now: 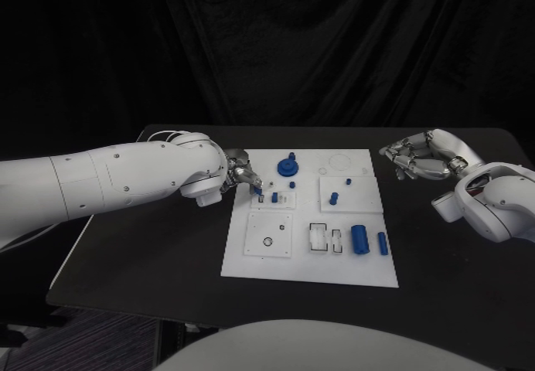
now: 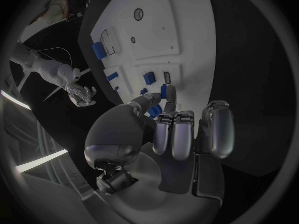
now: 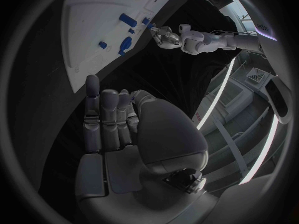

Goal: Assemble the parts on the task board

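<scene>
The white task board [image 1: 312, 270] lies in the middle of the black table, also seen from the left wrist [image 2: 181, 30] and the right wrist [image 3: 87, 25]. My left hand [image 1: 240, 176] hovers over the board's left edge and pinches a small blue part [image 2: 163, 91] between thumb and finger, just above a small square module [image 1: 273, 199]. A round blue knob [image 1: 289, 165] stands at the board's far side. A thick blue cylinder [image 1: 359, 238] and a thinner one [image 1: 383, 243] lie near the right edge. My right hand [image 1: 424, 158] hangs off the board's far right corner, holding nothing, fingers apart.
Small blue pegs [image 1: 333, 199] stand in the board's right-hand module. A module with a ring hole [image 1: 269, 234] and slotted recesses [image 1: 320, 236] sit at the near side. Bare black table [image 1: 145, 255] flanks the board.
</scene>
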Available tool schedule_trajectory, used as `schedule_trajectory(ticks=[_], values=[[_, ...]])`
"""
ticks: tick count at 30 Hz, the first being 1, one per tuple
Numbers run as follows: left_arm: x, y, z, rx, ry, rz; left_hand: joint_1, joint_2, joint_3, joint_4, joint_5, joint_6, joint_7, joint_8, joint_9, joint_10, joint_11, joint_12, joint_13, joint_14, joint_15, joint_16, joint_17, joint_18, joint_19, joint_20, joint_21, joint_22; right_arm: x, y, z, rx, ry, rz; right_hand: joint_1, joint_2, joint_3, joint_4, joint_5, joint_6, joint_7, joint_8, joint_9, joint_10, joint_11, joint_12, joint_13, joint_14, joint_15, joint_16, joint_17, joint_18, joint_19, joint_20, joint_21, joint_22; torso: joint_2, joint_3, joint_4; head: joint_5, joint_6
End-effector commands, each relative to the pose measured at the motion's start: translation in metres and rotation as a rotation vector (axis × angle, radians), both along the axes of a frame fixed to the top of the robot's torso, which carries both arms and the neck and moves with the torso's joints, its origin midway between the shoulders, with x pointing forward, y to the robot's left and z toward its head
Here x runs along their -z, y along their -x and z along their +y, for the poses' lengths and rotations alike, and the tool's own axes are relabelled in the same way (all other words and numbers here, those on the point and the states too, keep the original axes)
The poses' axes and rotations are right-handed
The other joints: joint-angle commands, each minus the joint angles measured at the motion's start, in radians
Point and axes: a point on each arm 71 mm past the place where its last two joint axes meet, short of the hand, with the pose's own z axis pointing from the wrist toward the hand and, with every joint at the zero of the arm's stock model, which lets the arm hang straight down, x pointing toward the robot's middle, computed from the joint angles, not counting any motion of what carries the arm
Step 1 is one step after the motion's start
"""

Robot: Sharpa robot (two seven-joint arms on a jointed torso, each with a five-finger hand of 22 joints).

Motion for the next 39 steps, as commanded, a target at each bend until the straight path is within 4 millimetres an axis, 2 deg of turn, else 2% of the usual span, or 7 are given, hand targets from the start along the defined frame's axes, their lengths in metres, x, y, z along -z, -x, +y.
schedule_trajectory(ticks=[1,19,39], values=[[0.004,0.002,-0.002,0.018,0.002,0.022,-0.001,0.011,0.025,-0.017,0.006,0.018,-0.023,-0.005,-0.002,0.105,-0.005,0.004,0.263,0.106,-0.006,0.003,0.263,0.016,-0.004,-0.002,-0.006,0.097,0.002,0.001,0.0,0.004,0.006,0.011,0.008,0.002,0.008,0.001,0.006,0.005,0.003,0.0,0.0,-0.009,0.0,-0.007,-0.004,-0.005,-0.004,0.002,0.0,0.009,0.004,-0.002,-0.005,0.002,0.0,0.0011,0.0002,0.0,0.0],[0.009,0.005,-0.002,0.021,0.008,0.029,-0.005,0.012,0.028,-0.013,0.006,0.015,-0.022,-0.007,-0.004,0.105,-0.004,0.004,0.263,0.106,-0.005,0.003,0.263,0.018,-0.007,-0.001,-0.012,0.093,0.002,0.001,0.0,0.003,0.006,0.015,0.008,0.002,0.008,0.001,0.006,0.005,0.003,0.0,0.0,-0.009,0.0,-0.007,-0.004,-0.005,-0.004,0.002,0.0,0.009,0.004,-0.002,-0.005,0.002,0.001,-0.0007,0.0009,0.003,0.0],[0.014,0.008,-0.004,0.039,0.007,0.05,-0.007,0.013,0.03,-0.011,0.006,0.014,-0.022,-0.009,-0.005,0.105,-0.004,0.004,0.263,0.106,-0.004,0.003,0.263,0.019,-0.011,-0.001,-0.017,0.089,0.003,0.001,0.0,0.003,0.008,0.026,0.009,0.0,0.011,0.0,0.009,0.005,0.003,0.0,0.0,-0.014,0.0,-0.011,-0.01,-0.005,-0.004,0.001,-0.001,0.009,0.004,-0.002,-0.005,0.004,0.001,-0.0002,0.0008,0.006,0.0]])
